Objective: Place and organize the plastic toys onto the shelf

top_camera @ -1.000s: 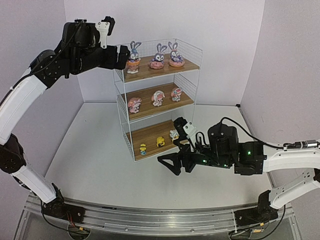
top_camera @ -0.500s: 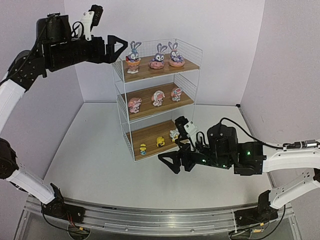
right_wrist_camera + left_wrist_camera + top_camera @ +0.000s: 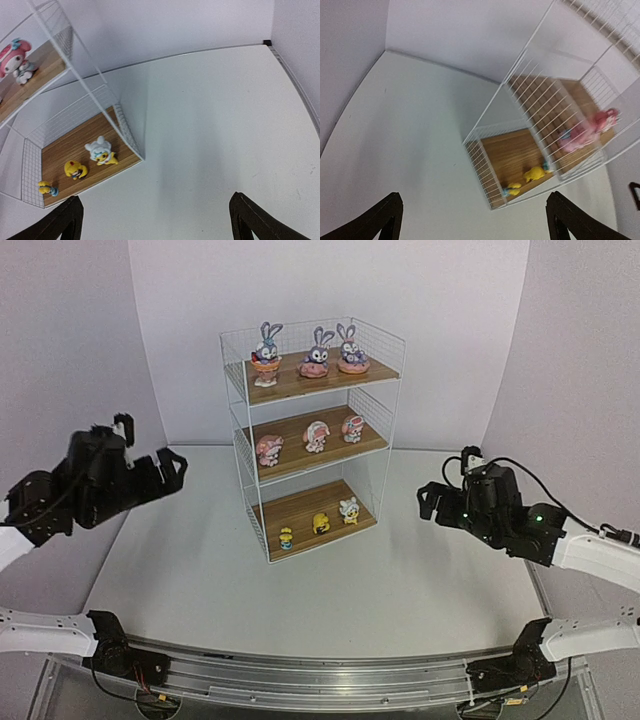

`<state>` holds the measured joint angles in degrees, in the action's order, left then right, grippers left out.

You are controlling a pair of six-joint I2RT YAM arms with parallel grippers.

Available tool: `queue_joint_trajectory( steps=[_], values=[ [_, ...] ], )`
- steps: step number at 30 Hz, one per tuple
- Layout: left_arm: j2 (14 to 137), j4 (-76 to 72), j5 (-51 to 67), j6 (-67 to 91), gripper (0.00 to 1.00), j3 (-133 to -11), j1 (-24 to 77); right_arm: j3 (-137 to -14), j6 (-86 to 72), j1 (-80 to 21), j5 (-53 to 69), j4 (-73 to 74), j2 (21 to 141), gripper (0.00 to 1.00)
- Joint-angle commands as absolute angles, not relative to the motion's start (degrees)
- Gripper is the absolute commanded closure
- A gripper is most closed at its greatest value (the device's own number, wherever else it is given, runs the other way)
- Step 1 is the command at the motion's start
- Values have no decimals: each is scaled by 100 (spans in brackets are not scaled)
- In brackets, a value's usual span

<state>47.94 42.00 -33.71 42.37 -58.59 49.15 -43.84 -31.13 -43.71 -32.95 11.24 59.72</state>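
The white wire shelf [image 3: 243,400] stands at the table's middle back with three wooden boards. Three purple bunnies [image 3: 317,352] stand on the top board, three pink-white toys [image 3: 316,436] on the middle board and three small yellow ones [image 3: 321,524] on the bottom board. My left gripper [image 3: 167,468] is open and empty, well above the table and left of the shelf, well apart from it. My right gripper [image 3: 428,502] is open and empty, right of the shelf. The left wrist view shows its gripper [image 3: 475,220] above bare table. The right wrist view shows its gripper [image 3: 157,220] and the yellow toys [image 3: 75,170].
White walls close the table at the back and on both sides. The metal rail [image 3: 320,670] with both arm bases runs along the near edge. The table [image 3: 330,590] in front of the shelf is white.
My left arm has come down from beside the top board to mid-height at the left. My right arm has pulled back from the bottom board to the right. Both grippers stay open.
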Motion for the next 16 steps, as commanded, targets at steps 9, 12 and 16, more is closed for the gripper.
queue_joint_trajectory(
  steps=[9,12,16],
  values=[
    [4903,3884,-2850,5785,0,-3957,3423,-3504,-3803,-3786,-4263,1948,4975,2],
    [5064,3690,-2563,5582,0,-3890,3116,-3398,-3889,-3782,-4314,1957,4880,2],
    [5231,3626,-2482,5623,0,-3888,3050,-3371,-3884,-3786,-4224,1967,4803,2]
  ],
)
